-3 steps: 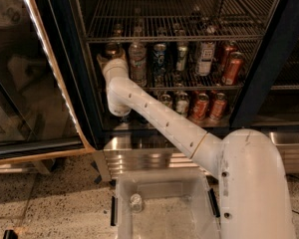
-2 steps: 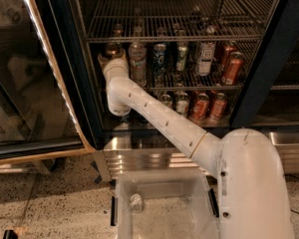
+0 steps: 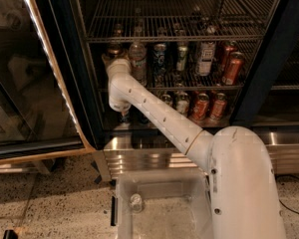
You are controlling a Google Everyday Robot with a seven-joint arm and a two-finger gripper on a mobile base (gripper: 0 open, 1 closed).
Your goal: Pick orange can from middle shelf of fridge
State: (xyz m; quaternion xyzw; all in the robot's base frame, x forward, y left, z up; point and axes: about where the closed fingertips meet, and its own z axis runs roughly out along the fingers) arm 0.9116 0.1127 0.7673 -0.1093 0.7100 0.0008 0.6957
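Observation:
The fridge (image 3: 269,59) stands open with its glass door (image 3: 35,73) swung to the left. The orange can (image 3: 113,48), dull brownish with a silver top, stands at the far left of the middle shelf (image 3: 249,86), beside a clear bottle (image 3: 138,59). My white arm reaches up from the lower right into the fridge. My gripper (image 3: 114,58) is at the orange can, and the wrist hides most of it and the can's lower part.
On the middle shelf, right of the bottle, stand dark cans (image 3: 160,58) and brighter red-orange cans (image 3: 233,67). More red cans (image 3: 200,106) stand on the level below. The top rack (image 3: 179,34) runs close above. A clear bin (image 3: 159,208) sits on my base.

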